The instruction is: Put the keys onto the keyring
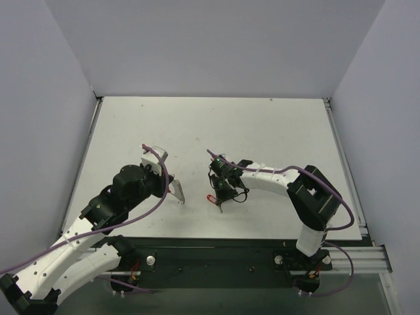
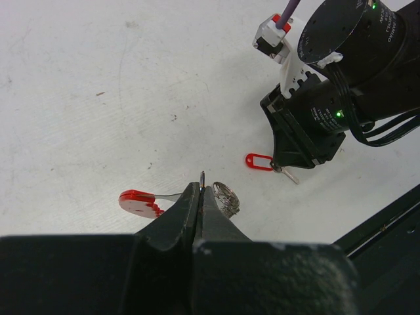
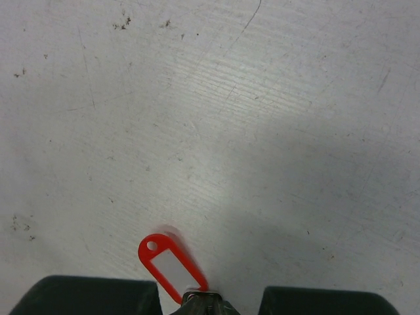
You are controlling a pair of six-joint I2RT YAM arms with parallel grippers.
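Left wrist view: left gripper (image 2: 201, 190) clenched on keyring (image 2: 226, 197); key (image 2: 291, 176) at 3 o'clock beneath right gripper (image 2: 287, 168), blade pointing 4 o'clock, grip there unclear.

**Both arms folded inward, grippers near each other**

In the overhead view we see the left arm (image 1: 79, 239) come up from the lower left corner, fold at the elbow and reach toward the middle of the frame. Its wrist (image 1: 134, 184) turns to the right. The left gripper (image 2: 201, 190) points down and right, its fingers pressed flat together. The right arm (image 1: 312, 197) climbs from the lower right, bends at a dark elbow and stretches left. We find its wrist (image 1: 226, 172) tilted downward with a green light showing. The right gripper (image 2: 283, 165) hangs low at the centre, its fingers tapering to a narrow tip. The two grippers are near each other but not touching.
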